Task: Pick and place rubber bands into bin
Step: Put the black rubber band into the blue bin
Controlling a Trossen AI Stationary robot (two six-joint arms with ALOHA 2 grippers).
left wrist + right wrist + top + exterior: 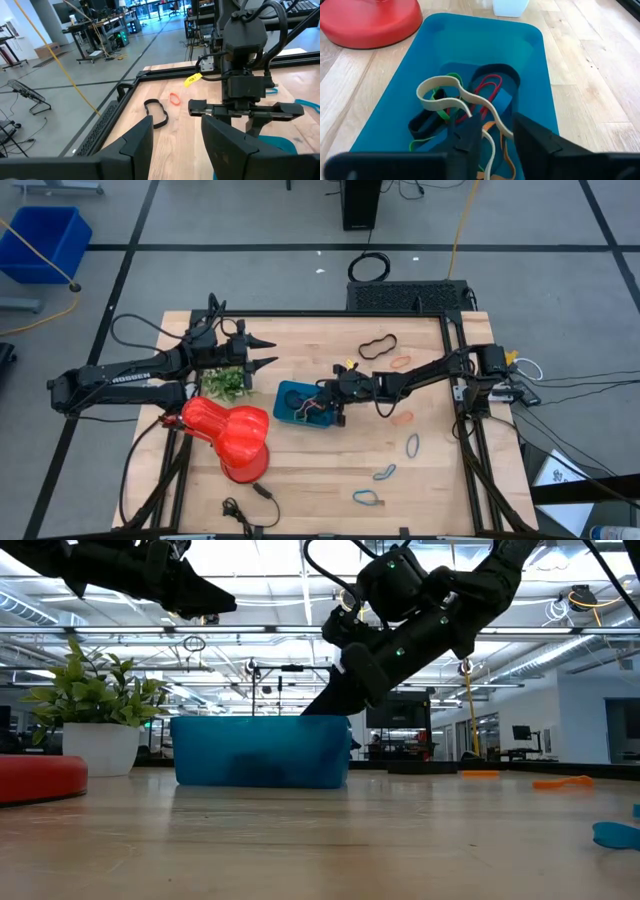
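Note:
The teal bin (288, 396) sits mid-table and holds several rubber bands, black, green, red, orange and tan (470, 100). My right gripper (497, 137) is open over the bin's right end (318, 408), its fingers reaching down behind the bin wall in the low view (325, 705). A tan band (437, 85) lies on the pile, and one end of it runs between the fingers. More bands lie on the table: black (377, 346), orange (400, 363), tan (403, 418) and blue (412, 445). My left gripper (262, 352) is open and empty above the table's far left. My right gripper stands astride the tan band's near end (492, 117), fingers slanting down from the table's right. The gap between the fingers is far wider than the band. I cannot tell whether either finger touches it. The band's loop rests on the other bands in the bin.
A red desk lamp stands left of the bin. A small potted plant (225, 383) stands below my left gripper. Two more blue bands (385, 472) (365, 498) lie near the front right. A small black cable (250, 505) lies at the front edge.

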